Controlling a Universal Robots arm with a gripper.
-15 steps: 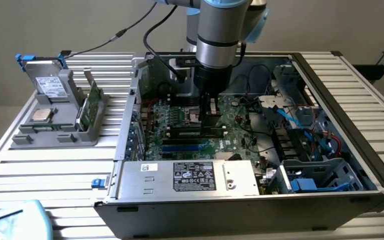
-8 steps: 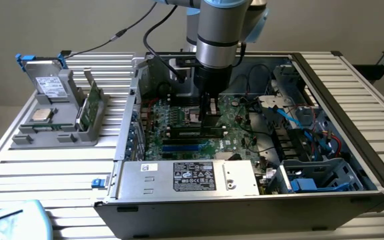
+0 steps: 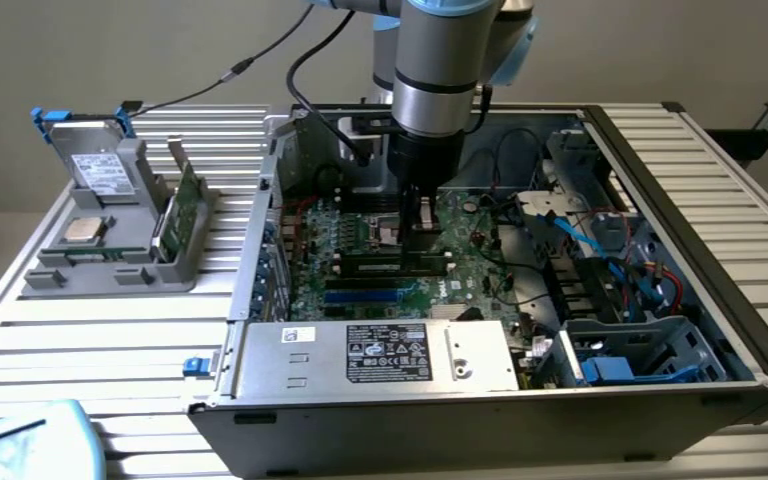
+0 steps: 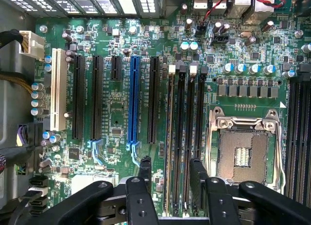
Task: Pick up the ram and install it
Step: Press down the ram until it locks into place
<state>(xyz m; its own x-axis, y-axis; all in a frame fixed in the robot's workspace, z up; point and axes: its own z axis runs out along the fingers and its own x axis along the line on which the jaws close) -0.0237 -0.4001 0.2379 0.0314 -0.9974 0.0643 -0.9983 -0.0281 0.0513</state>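
1. While the gripper point(image 4: 170, 163) hangs low over the motherboard, its fingers point(image 4: 141, 191) stand apart on either side of the memory slots point(image 4: 182, 128), clamped on nothing that I can make out
2. Directly beneath it in the exterior view stands a long green stick with dark chips, which I take for the ram point(image 3: 391, 265), upright in a slot; this looks like the seating step
3. Seating calls for a straight downward press, level along the stick, so that both end latches catch
4. Just beside lies the open processor socket point(image 4: 241, 147)
5. Well apart, outside the case, a grey holder point(image 3: 104, 270) keeps another green board point(image 3: 187, 205)
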